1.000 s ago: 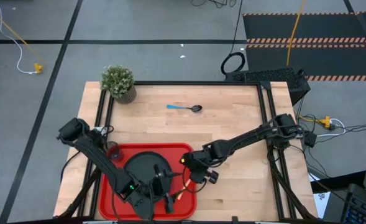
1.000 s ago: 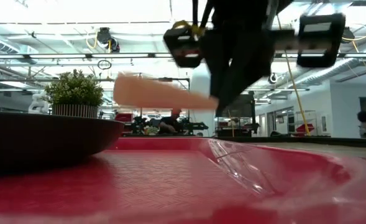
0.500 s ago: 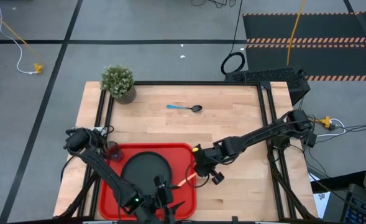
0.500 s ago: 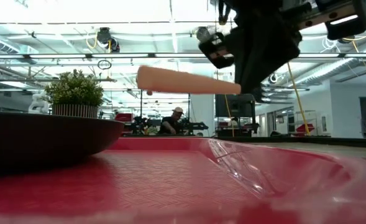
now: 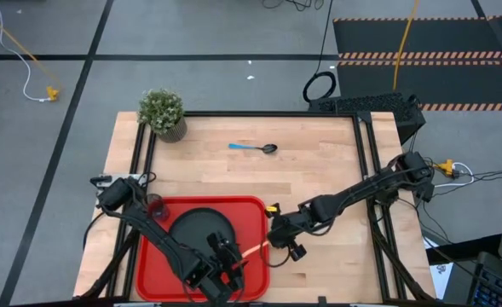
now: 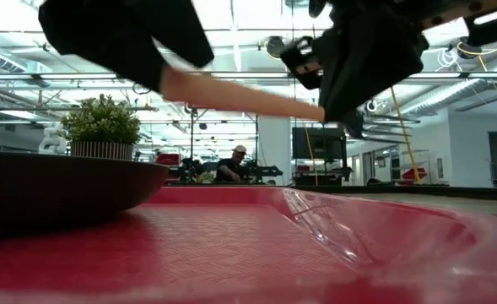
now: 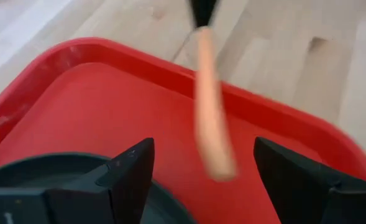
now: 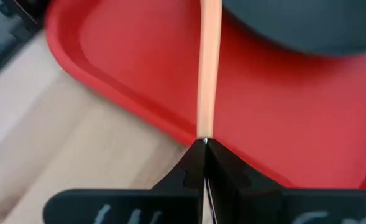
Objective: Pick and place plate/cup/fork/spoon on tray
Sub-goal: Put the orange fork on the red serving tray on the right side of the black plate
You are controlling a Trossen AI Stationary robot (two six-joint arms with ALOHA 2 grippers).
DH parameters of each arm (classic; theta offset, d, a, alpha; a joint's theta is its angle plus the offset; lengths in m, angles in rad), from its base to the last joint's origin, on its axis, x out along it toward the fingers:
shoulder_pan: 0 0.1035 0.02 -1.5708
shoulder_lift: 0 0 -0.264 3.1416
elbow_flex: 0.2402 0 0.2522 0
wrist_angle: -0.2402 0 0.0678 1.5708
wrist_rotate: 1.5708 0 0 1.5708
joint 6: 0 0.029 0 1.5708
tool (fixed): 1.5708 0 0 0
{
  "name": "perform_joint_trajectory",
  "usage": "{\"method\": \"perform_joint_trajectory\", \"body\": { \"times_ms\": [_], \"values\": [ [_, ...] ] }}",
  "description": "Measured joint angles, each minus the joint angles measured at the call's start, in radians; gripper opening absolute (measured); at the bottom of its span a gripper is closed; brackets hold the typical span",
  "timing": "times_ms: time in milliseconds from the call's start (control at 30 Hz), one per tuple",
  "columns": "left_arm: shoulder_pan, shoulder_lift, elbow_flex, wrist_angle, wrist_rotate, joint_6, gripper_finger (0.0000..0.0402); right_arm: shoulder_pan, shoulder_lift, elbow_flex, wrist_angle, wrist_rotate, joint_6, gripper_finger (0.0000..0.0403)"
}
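Fork (image 5: 252, 248) in the air: its orange handle reached out over the right rim of the red tray (image 5: 152, 223), carried by the right gripper (image 5: 275, 241), whose fingers were pressed together on the metal end, as the right wrist view showed plainly. A second before, that gripper had hung farther in over the tray with the fork slanted down; by this moment it had drawn back toward the tray's right edge, so that the handle lay nearly level in the low view, clear of the tray floor. The left gripper (image 5: 225, 271), which a second earlier sat near the tray's front edge, had moved up to the handle's free tip, its fingers (image 7: 133, 165) spread wide with the handle between and just ahead of them (not yet touching, so far as I could tell). It looked like a hand-over in the making, or at least a steadying, before the fork was laid down. The black plate (image 5: 201, 232) already sat on the tray, and the dark cup (image 5: 155, 205) stood at the tray's far left corner. The blue-handled spoon (image 5: 255, 147) lay well apart on the bare wooden table (image 5: 319, 162), untouched, near the far side. A potted plant (image 5: 163, 112) stood at the far left corner.
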Motion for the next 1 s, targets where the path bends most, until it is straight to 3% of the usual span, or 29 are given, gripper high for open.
{"method": "perform_joint_trajectory", "body": {
  "times_ms": [233, 600, 767, 1000],
  "values": [
    [0.0, 0.0, 0.0, -0.004, 0.019, -0.002, 0.0256, 0.018, 0.0, 0.0, 0.064, -0.001, -0.002, 0.0],
    [0.004, 0.0, -0.002, -0.019, 0.025, -0.048, 0.0051, 0.02, 0.0, 0.0, 0.071, 0.08, 0.01, 0.0],
    [0.003, -0.018, -0.002, -0.083, 0.024, -0.174, 0.0048, 0.023, -0.02, 0.0, 0.082, 0.13, 0.033, 0.0009],
    [-0.074, -0.087, 0.0, -0.305, -0.03, -0.401, 0.0048, 0.079, -0.173, 0.0, 0.057, 0.337, 0.137, 0.0093]
  ]
}}
